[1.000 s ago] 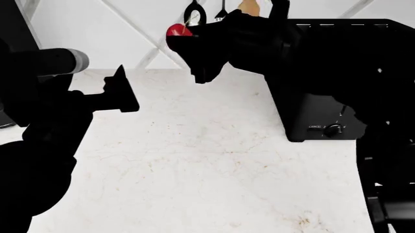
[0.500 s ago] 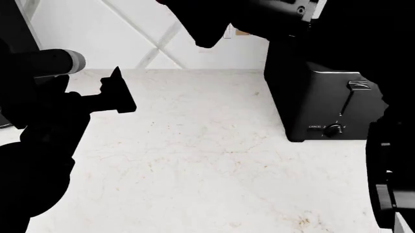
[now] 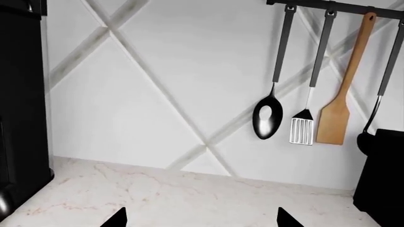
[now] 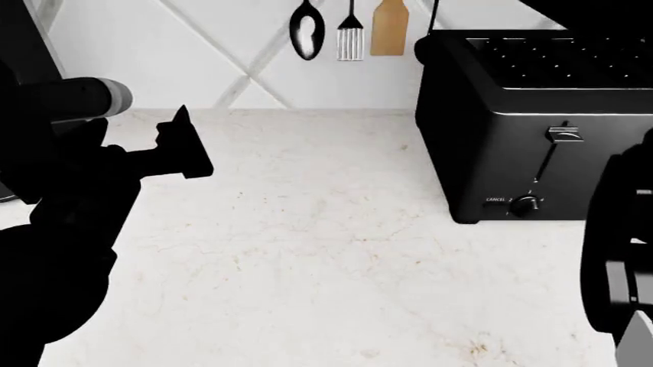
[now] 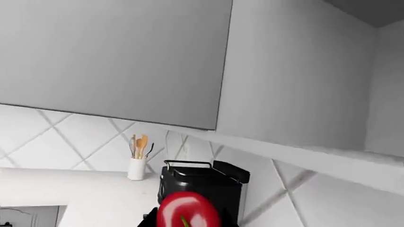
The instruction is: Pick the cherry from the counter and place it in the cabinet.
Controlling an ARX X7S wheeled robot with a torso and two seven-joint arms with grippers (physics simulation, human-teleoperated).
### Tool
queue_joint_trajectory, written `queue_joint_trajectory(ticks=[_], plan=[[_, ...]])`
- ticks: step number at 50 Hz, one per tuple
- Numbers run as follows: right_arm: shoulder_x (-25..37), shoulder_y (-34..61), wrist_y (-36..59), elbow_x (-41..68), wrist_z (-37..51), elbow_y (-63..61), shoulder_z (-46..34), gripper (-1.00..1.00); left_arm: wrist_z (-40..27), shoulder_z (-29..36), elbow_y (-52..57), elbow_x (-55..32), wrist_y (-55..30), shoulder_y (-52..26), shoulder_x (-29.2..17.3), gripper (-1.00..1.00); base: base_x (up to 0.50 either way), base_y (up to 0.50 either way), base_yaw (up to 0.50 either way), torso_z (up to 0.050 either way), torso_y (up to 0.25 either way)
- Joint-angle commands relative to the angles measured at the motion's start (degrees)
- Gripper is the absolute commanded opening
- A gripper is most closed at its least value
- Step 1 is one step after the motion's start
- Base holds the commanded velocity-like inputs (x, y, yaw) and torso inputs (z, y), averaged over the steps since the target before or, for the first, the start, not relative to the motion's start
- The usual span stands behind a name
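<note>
Right wrist view showed the right hand (image 5: 187, 222) apparently clenched around the cherry (image 5: 187, 211) below the cabinet (image 5: 113, 56); lifting it level with the door edge suited.

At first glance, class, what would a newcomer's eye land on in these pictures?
Probably the bright red cherry, filling the near edge of the right wrist view below a grey cabinet. Next, the big black toaster at the right of the white counter, with a spoon and spatulas hanging on the wall behind.
</note>
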Motion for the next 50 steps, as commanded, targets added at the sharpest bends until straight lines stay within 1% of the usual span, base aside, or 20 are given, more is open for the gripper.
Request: queue_joint_trajectory(ticks=[1,12,17,39,50], plan=[[-0.4,2.56,-1.51,0.16,0.36,0.72,1.59,-1.0,-0.31,0.22,-0.15,-0.44,0.51,0.07,-0.25,1.0,0.0,0.0,0.0,0.0,0.0],[-1.01,5.53,-4.08,-1.84,0.77,4.28,2.1,-1.0,-0.81,0.23,-0.07,-1.13,0.71,0.04,-0.43,1.0,0.0,0.0,0.0,0.0,0.0],[-1.85,7.94,-5.98,-4.36,0.98,8.35,1.53,-1.0,-0.84,0.46,-0.4,-1.11,1.09,-0.06,-0.53,1.0,0.0,0.0,0.0,0.0,0.0],[-4.22,15.43,-10.19,-7.02,1.64,17.71,2.3,-1.0,-1.36,0.41,-0.92,-2.02,2.24,0.09,-0.9,1.0,0.0,0.0,0.0,0.0,0.0],[-6.31,20.49,-16.09,-10.55,1.57,28.43,3.02,-1.0,-1.78,0.5,-0.89,-2.71,2.66,0.3,-1.15,1.0,0.0,0.0,0.0,0.0,0.0]])
